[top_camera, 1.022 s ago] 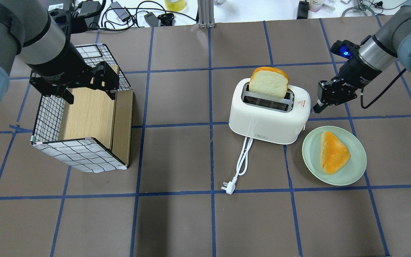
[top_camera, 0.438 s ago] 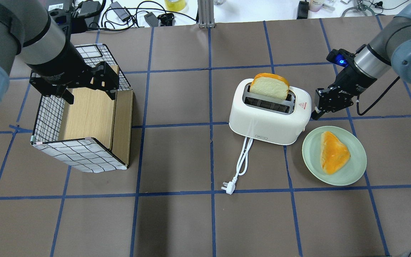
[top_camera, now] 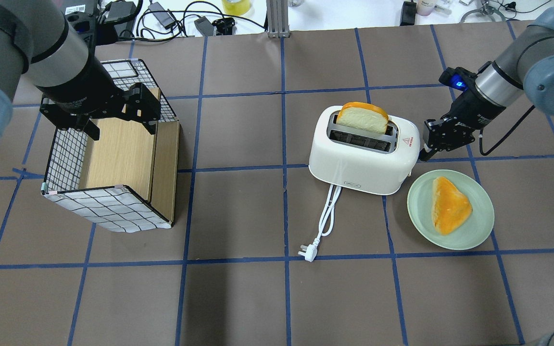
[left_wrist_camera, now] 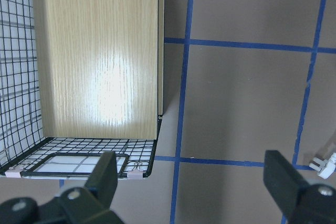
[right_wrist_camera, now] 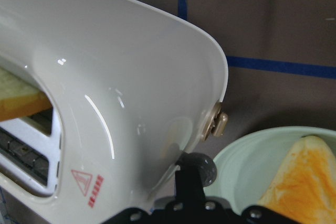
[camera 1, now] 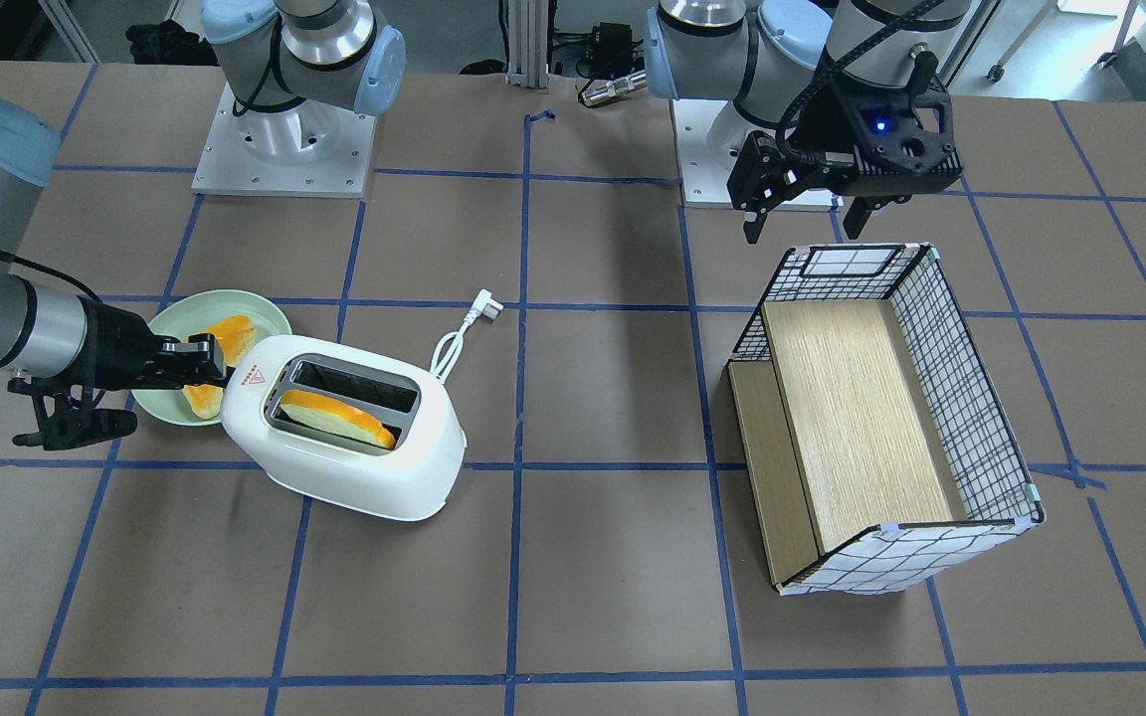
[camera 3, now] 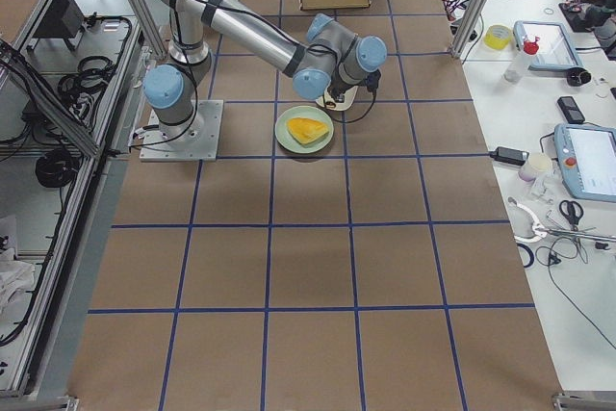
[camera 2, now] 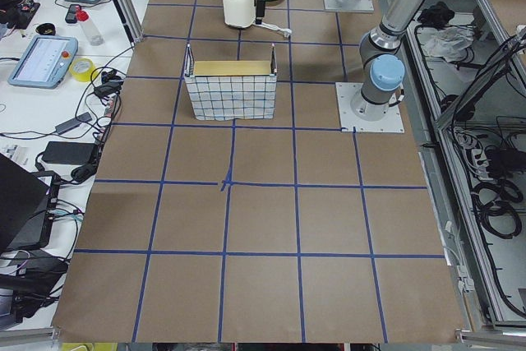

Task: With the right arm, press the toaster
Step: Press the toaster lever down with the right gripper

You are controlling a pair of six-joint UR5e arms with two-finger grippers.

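Toaster point(top_camera: 361, 163), centre-right overhead; right claw point(top_camera: 423, 154) narrow, at its end. Right wrist view alone shows knob point(right_wrist_camera: 220, 124). Left claw point(left_wrist_camera: 191, 174) wide.

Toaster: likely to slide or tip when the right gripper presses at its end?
Probably light: the toaster looks like a hollow plastic shell, so an off-centre press by the right gripper could rock it. Its glossy, rounded body may slide if pushed sideways. The loose cord won't anchor it.
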